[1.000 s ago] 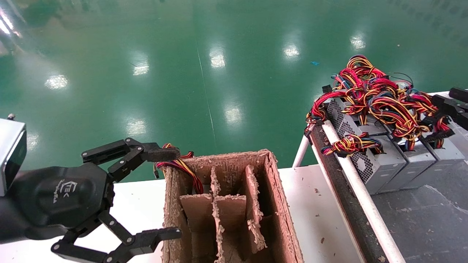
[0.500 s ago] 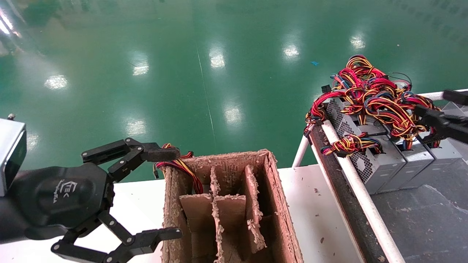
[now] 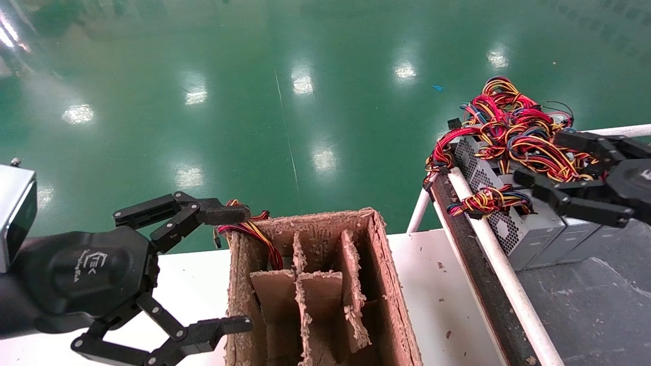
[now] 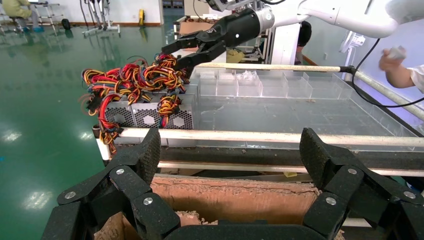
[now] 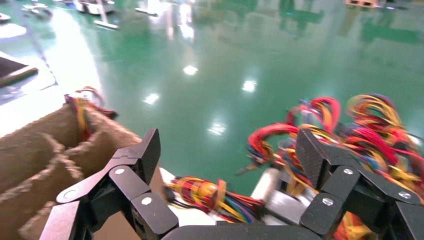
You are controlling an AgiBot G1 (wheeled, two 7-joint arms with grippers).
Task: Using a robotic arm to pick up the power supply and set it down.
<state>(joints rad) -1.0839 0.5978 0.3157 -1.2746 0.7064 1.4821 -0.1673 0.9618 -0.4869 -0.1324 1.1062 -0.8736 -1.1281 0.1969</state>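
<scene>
A: Right gripper (image 3: 552, 165) is out over the power supplies at about three o'clock in the head view, fingers spread wide apart, nothing between them.

B: And the power supply (image 3: 524, 223) itself?

A: First in a row of grey metal boxes on the dark tray (image 3: 585, 300), standing on edge just inside the white rail (image 3: 501, 272), perforated face toward the rail. A small wire bundle (image 3: 488, 200) lies across its top; the big tangle of red, yellow and black wires (image 3: 513, 129) is heaped over the row at two o'clock.

B: Any contact?

A: The lower finger (image 3: 569, 203) crosses the top of the box row; whether it touches cannot be told. The left wrist view shows the same gripper (image 4: 192, 50) poised over the wires, open.

B: The left side?

A: Left gripper (image 3: 239, 269) hangs at eight o'clock above the white table (image 3: 437, 284), fingers wide apart either side of the near corner of the cardboard box (image 3: 386, 284). That box has dividers, and a few wires (image 3: 254, 234) hang over its far left corner, just beside the upper finger.
</scene>
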